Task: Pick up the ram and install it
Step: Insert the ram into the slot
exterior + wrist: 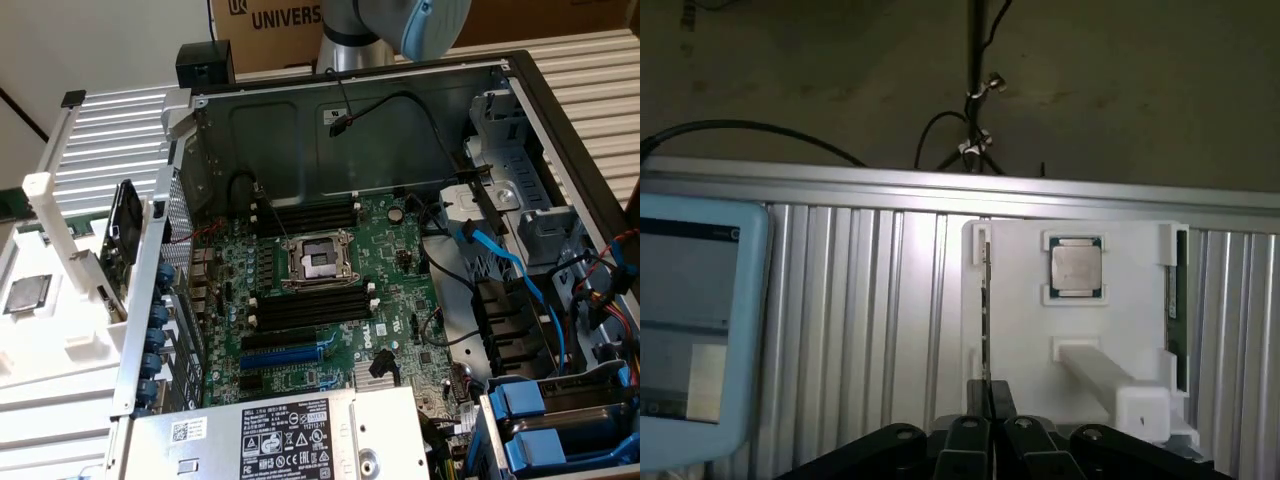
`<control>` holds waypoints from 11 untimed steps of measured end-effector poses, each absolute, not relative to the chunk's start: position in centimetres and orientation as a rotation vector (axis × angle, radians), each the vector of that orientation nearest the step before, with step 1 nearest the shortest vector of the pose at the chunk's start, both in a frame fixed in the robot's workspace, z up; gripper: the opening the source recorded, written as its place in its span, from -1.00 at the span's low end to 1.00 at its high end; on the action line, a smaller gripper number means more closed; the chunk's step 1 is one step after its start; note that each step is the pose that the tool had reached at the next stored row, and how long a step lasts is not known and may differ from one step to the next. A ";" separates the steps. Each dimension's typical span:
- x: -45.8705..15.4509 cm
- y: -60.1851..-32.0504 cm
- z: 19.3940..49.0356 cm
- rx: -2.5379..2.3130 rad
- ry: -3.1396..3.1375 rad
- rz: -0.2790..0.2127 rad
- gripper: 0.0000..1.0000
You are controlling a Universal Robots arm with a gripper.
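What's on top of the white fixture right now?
A silver processor chip lies flat; a ram stands on edge beside it. The end effector covers part of the fixture.

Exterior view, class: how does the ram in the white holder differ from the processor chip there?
The ram is long and narrow; the processor chip is square. The ram stands on edge; the chip lies flat. The ram looks dark, the chip silver. Both sit in the white holder.

We read "UNIVERS" in dark capitals on the brown cardboard box (285, 18). The print on the black rectangular sticker (290, 438) escapes us.
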State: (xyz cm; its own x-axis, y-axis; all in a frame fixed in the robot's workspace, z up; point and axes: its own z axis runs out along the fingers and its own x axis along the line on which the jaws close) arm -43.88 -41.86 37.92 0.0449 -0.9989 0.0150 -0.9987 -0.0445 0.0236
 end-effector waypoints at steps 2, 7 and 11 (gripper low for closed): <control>-43.1 -42.0 38.8 2.250 -2.152 -0.009 -0.76; -40.5 -42.3 40.6 2.250 -2.152 -0.009 -0.76; -38.7 -42.5 41.6 2.250 -2.152 -0.009 -0.76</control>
State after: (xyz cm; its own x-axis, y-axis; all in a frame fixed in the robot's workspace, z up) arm -38.71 -42.46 41.61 0.0448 -0.9989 0.0150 -0.9987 -0.0444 0.0244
